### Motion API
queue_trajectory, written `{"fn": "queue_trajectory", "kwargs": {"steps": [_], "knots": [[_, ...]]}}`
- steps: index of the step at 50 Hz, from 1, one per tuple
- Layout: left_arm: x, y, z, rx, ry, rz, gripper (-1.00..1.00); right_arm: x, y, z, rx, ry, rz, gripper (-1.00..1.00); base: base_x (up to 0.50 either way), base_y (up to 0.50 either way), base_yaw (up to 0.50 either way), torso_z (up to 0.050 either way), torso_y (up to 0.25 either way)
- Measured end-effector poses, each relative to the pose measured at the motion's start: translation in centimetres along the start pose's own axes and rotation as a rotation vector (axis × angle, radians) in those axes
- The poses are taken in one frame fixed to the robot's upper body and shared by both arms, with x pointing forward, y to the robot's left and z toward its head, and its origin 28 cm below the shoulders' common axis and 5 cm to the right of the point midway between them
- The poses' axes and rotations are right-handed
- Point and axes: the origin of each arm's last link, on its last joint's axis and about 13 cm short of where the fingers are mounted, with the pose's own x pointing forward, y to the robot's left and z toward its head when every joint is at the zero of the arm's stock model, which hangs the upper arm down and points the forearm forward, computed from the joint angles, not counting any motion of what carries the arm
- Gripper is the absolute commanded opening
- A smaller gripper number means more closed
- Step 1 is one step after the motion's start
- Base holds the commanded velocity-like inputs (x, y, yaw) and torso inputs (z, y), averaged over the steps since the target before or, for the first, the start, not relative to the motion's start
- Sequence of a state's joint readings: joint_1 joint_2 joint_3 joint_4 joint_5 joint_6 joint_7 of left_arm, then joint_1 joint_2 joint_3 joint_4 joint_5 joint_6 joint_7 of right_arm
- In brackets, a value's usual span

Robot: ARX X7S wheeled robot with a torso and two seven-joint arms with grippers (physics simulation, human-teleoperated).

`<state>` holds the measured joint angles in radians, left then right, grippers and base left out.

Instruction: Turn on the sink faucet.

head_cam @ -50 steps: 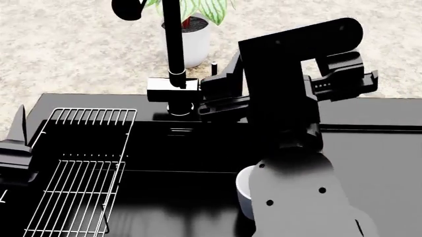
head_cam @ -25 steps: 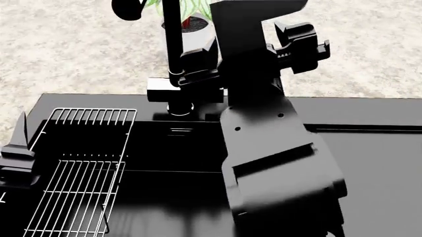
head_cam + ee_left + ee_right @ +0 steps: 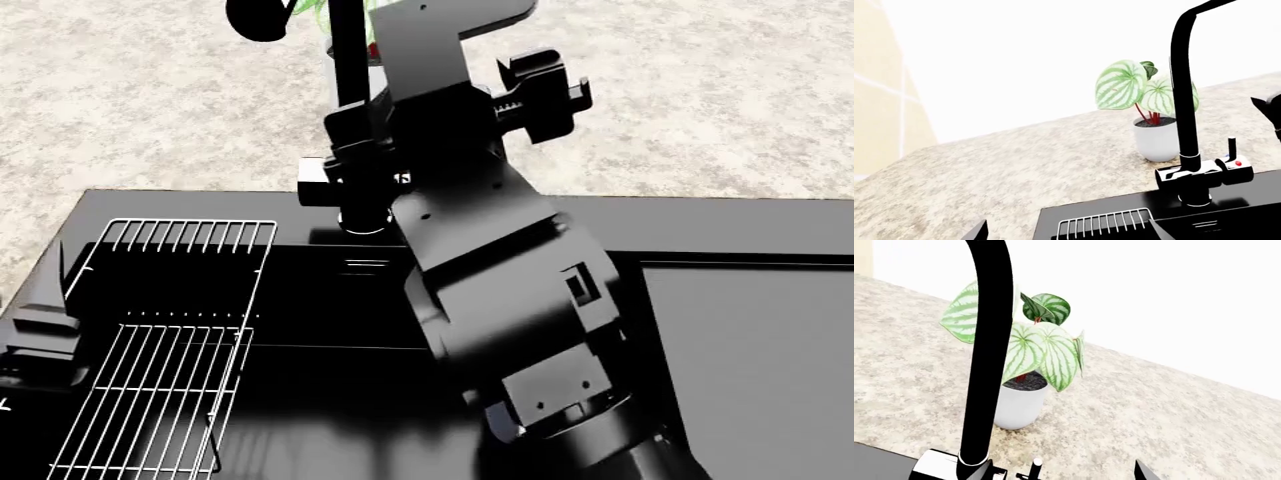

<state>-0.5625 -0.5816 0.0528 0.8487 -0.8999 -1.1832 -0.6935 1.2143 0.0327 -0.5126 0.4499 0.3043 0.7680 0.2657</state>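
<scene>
The sink faucet (image 3: 350, 60) is glossy black with a tall thin pipe, a blocky base (image 3: 315, 180) and a chrome ring at its foot. It stands at the back rim of the black sink (image 3: 160, 205). My right gripper (image 3: 360, 138) is at the faucet's base, mostly hidden by its own arm. In the right wrist view the right gripper (image 3: 1062, 471) is open, and the small upright lever (image 3: 1035, 462) stands between its fingertips, beside the pipe (image 3: 987, 340). My left gripper (image 3: 34, 320) is open and empty at the sink's left edge. The left wrist view shows the faucet (image 3: 1185, 100) farther off.
A silver wire rack (image 3: 160, 350) lies over the sink's left part. A potted plant with striped leaves (image 3: 1034, 355) stands on the speckled counter (image 3: 694, 90) behind the faucet. The flat drainboard (image 3: 761, 340) is to the right. My right arm (image 3: 507, 290) spans the basin.
My right arm has swung left and reached toward the faucet, bringing its gripper to the lever. It now hides the white cup seen earlier. The left gripper has barely moved.
</scene>
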Motion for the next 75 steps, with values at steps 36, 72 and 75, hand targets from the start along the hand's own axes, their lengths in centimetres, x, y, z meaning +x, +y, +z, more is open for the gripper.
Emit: {"fn": "queue_trajectory", "kwargs": {"steps": [36,72,75], "knots": [[-1.0,-0.5,0.7,0.044,-0.020,-0.024,1.00,2.9,0.5,-2.0,0.085,0.040,0.014,1.00,0.00,0.00,0.00,0.020,-0.046],[-1.5,-1.9,-0.8,0.054,-0.006,-0.094,1.00,4.0,-0.7,-2.7,0.139,0.075,-0.012,1.00,0.00,0.00,0.00,0.000,0.000],[-1.6,-1.9,-0.9,0.053,-0.006,-0.099,1.00,4.0,-0.8,-2.5,0.134,0.073,-0.016,1.00,0.00,0.00,0.00,0.000,0.000]]}}
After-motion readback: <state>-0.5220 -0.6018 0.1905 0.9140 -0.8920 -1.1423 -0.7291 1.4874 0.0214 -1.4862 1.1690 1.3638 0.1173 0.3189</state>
